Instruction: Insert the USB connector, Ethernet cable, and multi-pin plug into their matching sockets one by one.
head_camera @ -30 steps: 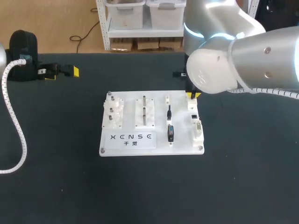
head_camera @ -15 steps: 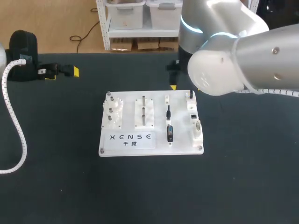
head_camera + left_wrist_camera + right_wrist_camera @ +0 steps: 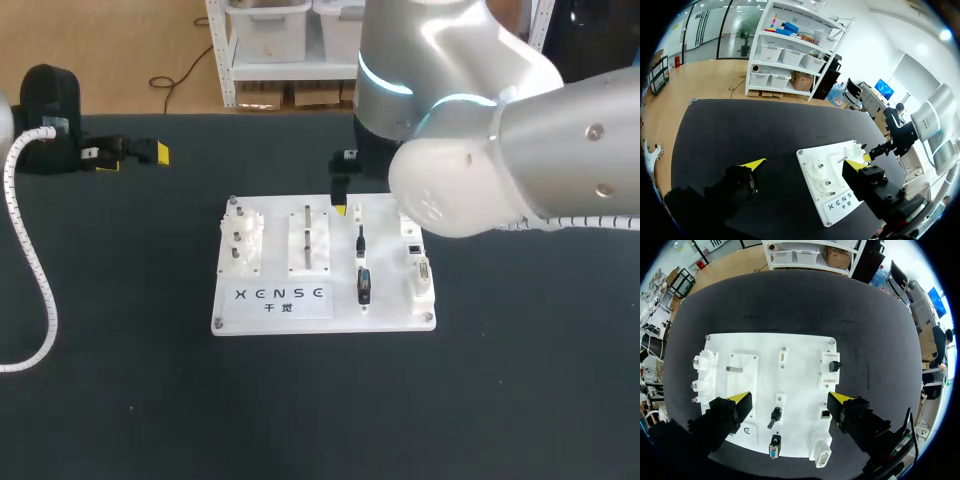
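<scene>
Two black plugs lie in line down the white board's (image 3: 805, 370) middle column, long axes near-to-far: likely the multi-pin plug (image 3: 774, 446) nearest, a slimmer plug (image 3: 775, 415) just beyond. Right gripper (image 3: 788, 399) hovers over them, fingers spread, empty. Left gripper (image 3: 805, 163) far left, released, well apart.

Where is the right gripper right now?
In the head view the right gripper hangs over the far edge of the white board, near its middle, just beyond and left of the thin black plug. It is open and empty.
</scene>
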`<state>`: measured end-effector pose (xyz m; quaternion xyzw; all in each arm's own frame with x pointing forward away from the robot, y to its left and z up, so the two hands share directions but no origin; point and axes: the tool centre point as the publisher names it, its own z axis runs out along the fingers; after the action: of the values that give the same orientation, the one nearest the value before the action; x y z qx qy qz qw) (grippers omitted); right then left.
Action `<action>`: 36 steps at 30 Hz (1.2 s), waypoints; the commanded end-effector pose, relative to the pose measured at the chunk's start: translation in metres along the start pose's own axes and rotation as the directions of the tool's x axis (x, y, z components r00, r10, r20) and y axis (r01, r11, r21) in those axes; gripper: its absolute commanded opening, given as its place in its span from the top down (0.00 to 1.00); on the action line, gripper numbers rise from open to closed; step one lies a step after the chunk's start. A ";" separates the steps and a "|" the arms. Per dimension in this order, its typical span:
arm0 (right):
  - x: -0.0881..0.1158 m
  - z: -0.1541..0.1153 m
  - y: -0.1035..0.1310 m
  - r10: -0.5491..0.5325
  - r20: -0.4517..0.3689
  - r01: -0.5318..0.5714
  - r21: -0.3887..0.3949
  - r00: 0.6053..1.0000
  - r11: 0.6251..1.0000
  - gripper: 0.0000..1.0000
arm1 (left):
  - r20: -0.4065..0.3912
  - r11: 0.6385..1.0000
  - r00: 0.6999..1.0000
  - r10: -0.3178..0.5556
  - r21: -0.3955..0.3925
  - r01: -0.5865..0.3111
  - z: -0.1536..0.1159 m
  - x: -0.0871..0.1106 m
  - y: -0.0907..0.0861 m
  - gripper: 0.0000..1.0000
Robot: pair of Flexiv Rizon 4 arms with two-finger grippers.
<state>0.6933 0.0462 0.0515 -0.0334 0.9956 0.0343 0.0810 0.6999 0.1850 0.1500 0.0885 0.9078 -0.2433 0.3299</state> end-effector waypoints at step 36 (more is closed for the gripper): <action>0.030 0.022 0.013 -0.025 -0.081 0.024 -0.019 0.996 1.000 0.00 | 0.000 1.000 1.000 0.000 0.000 0.000 0.000 0.000 0.000 0.00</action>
<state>0.6663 0.0595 0.0261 -0.0480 0.9972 0.0410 0.0404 0.6999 0.1850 0.1500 0.0885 0.9078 -0.2433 0.3299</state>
